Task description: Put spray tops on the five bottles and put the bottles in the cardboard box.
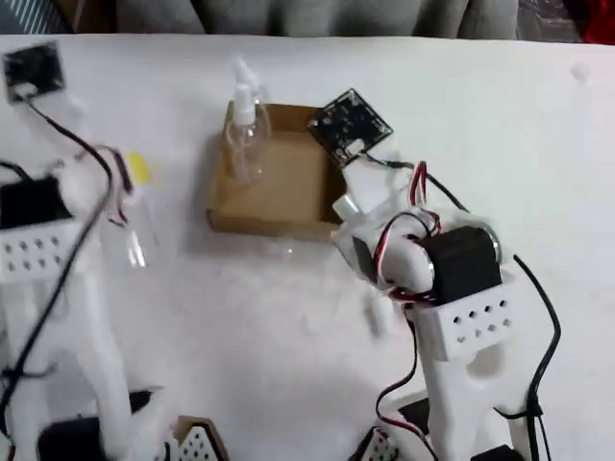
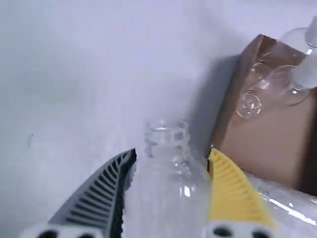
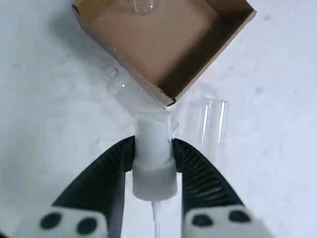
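Beside the cardboard box (image 1: pixel 288 182), the left hand (image 2: pixel 172 154) pinches an uncapped bottle (image 2: pixel 168 198) while the right hand (image 3: pixel 153 144) pinches a spray top (image 3: pixel 153 171).

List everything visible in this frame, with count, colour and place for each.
cardboard box: one, brown, mid-table.
capped bottle: at least one, clear with a white spray top, upright in a corner of the box.
open bottle: one, clear, no top, held in the left hand.
spray top: one, white, held in the right hand.
loose bottle: at least one, clear, lying on the table beside the box.
table: one, white.
left hand: grey and yellow fingers, shut on the open bottle.
right hand: black fingers, shut on the spray top.
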{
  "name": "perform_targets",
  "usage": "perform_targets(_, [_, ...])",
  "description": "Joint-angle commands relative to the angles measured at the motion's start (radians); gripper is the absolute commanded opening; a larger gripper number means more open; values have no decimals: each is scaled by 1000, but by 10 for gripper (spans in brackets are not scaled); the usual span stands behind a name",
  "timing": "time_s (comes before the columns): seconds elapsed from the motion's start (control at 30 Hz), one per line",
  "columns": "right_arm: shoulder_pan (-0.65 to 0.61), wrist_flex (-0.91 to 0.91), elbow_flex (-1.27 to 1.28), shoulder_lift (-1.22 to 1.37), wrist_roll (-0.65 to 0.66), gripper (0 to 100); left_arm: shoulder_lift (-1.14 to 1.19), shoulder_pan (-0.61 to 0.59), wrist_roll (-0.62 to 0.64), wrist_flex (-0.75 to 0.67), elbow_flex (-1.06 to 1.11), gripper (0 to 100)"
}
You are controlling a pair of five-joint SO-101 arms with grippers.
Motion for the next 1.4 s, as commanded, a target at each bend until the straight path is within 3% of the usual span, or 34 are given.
perform_targets(0.0, [12,-73,-8,-27,-107,16,-223,108,-12,-180,218,20])
perform_targets(0.1, [13,-130,-8,-27,-196,16,-329,173,-12,-253,342,20])
perform_targets(0.47, [4,-145,44,-97,-204,16,-656,300,-14,-563,758,20])
perform_targets(0.7, [2,-225,213,-266,-204,16,-923,364,-203,-720,1003,20])
perform_targets(1.1, [2,-727,511,-441,-216,16,-1389,473,-210,-779,1229,20])
perform_targets(1.37, [2,-1102,580,-441,-480,15,-1394,478,-209,-991,1327,20])
